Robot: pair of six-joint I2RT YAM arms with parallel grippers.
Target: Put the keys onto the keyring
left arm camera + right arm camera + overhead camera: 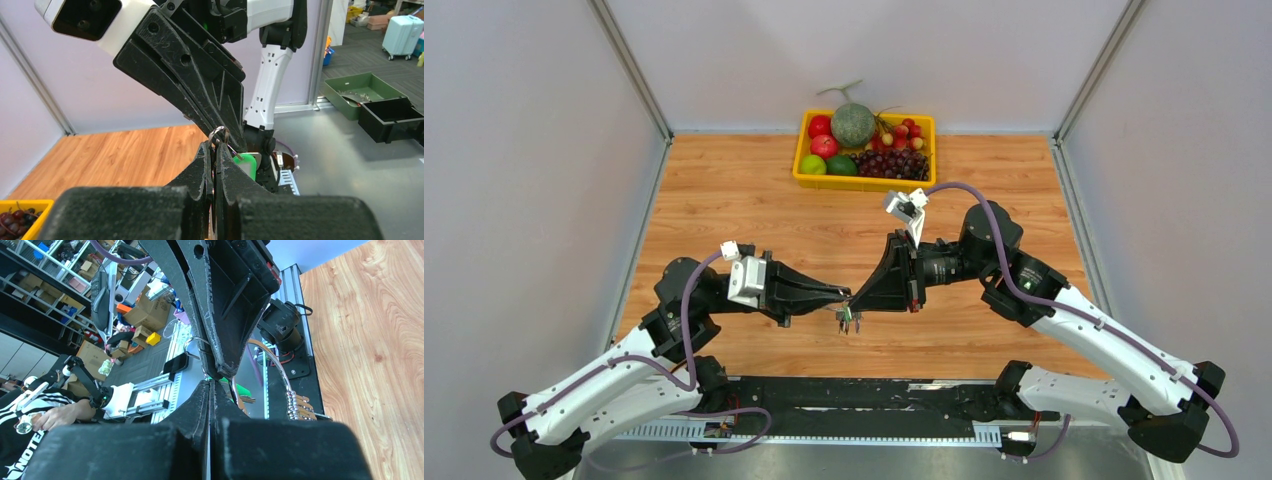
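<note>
Silvery keyring [219, 133], too small overhead, shows clearly from the left wrist.

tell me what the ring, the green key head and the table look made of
The ring: thin metal wire, silvery and shiny, judging by its bright glints.
The green key head: probably plastic, a flat, even bright green with a soft sheen.
The table: wood or wood-look laminate, warm brown with grain lines; can't tell which.

Robotics lab: white-panelled test cell [524, 150], cluttered shelves [35, 265] (cardboard boxes [142, 315] piled).
</note>
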